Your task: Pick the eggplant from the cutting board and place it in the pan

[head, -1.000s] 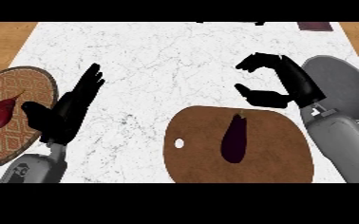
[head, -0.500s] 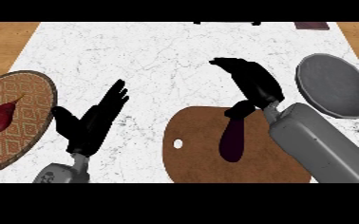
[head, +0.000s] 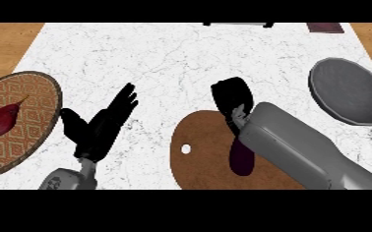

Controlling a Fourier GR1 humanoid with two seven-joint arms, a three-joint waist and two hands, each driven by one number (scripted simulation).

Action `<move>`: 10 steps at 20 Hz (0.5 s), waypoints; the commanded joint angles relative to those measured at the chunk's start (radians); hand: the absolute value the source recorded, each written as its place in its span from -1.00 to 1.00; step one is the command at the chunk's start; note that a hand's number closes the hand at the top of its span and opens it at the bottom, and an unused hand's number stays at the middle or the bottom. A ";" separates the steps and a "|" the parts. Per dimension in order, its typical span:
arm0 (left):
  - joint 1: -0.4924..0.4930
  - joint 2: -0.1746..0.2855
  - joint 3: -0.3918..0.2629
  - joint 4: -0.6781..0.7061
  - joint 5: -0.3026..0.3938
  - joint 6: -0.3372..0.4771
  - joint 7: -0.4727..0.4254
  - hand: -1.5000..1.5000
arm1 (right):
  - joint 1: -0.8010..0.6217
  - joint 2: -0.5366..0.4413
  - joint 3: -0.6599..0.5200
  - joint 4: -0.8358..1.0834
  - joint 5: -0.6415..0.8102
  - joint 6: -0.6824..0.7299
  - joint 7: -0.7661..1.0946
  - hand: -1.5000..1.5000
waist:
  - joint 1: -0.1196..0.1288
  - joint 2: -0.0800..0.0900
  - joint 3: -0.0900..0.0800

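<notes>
A dark purple eggplant (head: 241, 160) lies on the brown cutting board (head: 203, 150) at the lower middle, with only its near end showing. My right hand (head: 232, 97) is down over the eggplant's far end and hides it, and the grey forearm covers the board's right side. The grey round pan (head: 346, 91) sits at the right edge, apart from the board. My left hand (head: 102, 126) is open, fingers straight and pointing up-right, over the counter left of the board.
A woven round plate (head: 33, 105) with a red item (head: 6, 118) on it lies at the left edge, close to my left hand. A dark object (head: 325, 27) sits at the far right corner of the white marble counter (head: 174, 59).
My right hand has come down and left from above the board onto the eggplant's far end. The left hand has moved right, towards the board.
</notes>
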 commanded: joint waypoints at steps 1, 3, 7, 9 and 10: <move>0.013 0.005 0.009 -0.005 0.007 -0.015 -0.015 0.00 | -0.031 0.145 0.050 0.095 -0.060 0.236 0.222 -1.00 | -0.004 0.002 0.002; 0.016 0.005 0.006 0.012 -0.004 -0.013 -0.018 0.00 | -0.054 0.214 0.037 0.166 -0.092 0.294 0.280 -1.00 | -0.007 0.004 0.003; -0.001 0.000 0.018 0.016 0.008 -0.018 -0.006 0.00 | -0.070 0.339 0.035 0.277 -0.108 0.319 0.382 -1.00 | -0.020 0.002 0.004; 0.019 -0.026 0.005 -0.005 -0.001 0.012 -0.004 0.00 | -0.076 0.342 0.025 0.298 -0.131 0.319 0.407 -1.00 | -0.021 -0.001 0.005; -0.009 0.006 0.039 0.002 0.008 -0.004 0.005 0.00 | -0.064 0.343 0.030 0.303 -0.131 0.322 0.417 -1.00 | -0.030 -0.001 0.006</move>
